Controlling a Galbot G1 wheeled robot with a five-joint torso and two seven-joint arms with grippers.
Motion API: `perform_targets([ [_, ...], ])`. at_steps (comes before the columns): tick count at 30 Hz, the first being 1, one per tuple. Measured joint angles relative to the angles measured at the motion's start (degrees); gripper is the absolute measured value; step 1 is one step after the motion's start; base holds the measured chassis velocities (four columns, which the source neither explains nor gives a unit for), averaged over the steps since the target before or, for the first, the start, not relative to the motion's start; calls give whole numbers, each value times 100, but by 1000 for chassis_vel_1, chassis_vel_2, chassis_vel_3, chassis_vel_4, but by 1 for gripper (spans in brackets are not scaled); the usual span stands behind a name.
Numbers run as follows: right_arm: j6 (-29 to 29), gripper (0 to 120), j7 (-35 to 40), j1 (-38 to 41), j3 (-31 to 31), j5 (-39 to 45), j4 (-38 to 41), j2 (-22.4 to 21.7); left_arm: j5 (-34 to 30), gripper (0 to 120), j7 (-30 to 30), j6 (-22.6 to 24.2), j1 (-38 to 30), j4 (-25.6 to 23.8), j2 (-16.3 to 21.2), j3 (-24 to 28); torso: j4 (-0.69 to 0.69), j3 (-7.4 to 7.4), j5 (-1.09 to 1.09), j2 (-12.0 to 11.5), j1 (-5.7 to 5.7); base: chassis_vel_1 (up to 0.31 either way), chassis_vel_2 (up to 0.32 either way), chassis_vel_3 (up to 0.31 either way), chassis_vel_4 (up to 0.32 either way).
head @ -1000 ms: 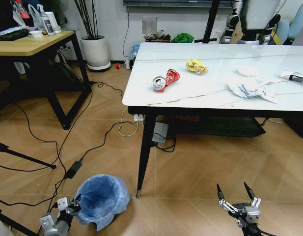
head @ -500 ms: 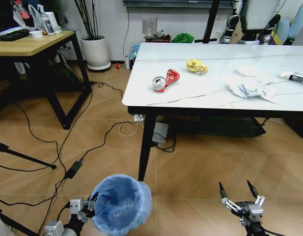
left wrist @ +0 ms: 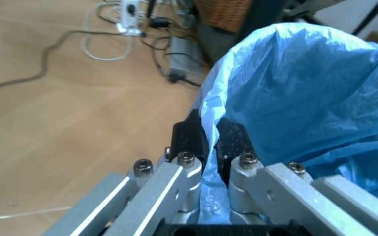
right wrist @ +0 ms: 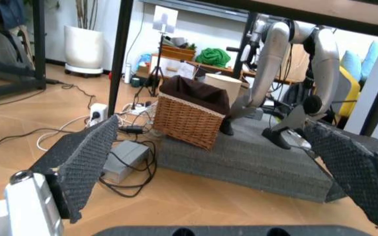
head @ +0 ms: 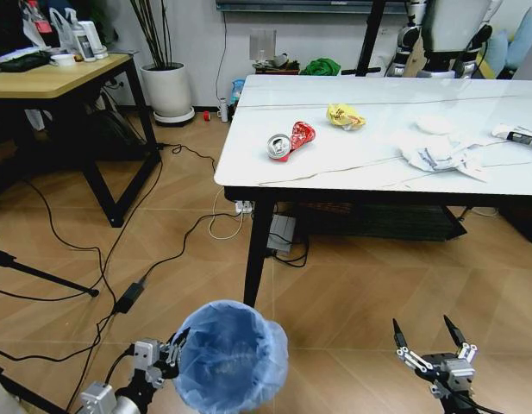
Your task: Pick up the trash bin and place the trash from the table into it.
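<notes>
Left gripper (left wrist: 205, 142) fingers pinched on trash bin (head: 231, 364) rim plus slippery bag liner; feels light, floppy. Right gripper (head: 431, 335) fingers spread, idle, low beside bench (head: 378, 164).

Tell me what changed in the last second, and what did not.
The left gripper, shut on the trash bin rim, has carried the bin up off the floor and rightward, toward the table. The right gripper stayed open and drifted slightly right in the head view. The can, yellow wrapper and crumpled paper lie unmoved.
</notes>
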Motion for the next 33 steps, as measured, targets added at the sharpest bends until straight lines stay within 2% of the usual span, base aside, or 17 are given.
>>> perform_targets([
  [4, 0, 100, 0, -21, 20, -42, 41, 0, -275, 0, 88, 54, 140, -213, 33, 56, 0, 0, 1, 0, 0, 0, 0, 0, 0],
  [6, 0, 100, 0, -25, 25, -53, 49, 0, -255, 0, 80, 45, 152, -240, 36, 69, 0, 0, 1, 0, 0, 0, 0, 0, 0],
  [10, -3, 100, 0, -30, 37, -108, 89, 0, -51, 0, -322, -93, 151, -312, 108, 129, 1, 0, 1, 0, 0, 0, 0, 0, 0],
  [24, 1, 100, 8, -43, 21, -253, 121, 0, 78, 0, -557, -489, 185, -492, 229, 307, 0, 0, 0, 0, 0, 0, 0, 0, 0],
  [33, -1, 100, 91, -84, 31, -356, 178, 0, 719, 0, -518, -686, 238, -514, 357, 528, 0, 0, 0, 0, 0, 0, 0, 0, 0],
])
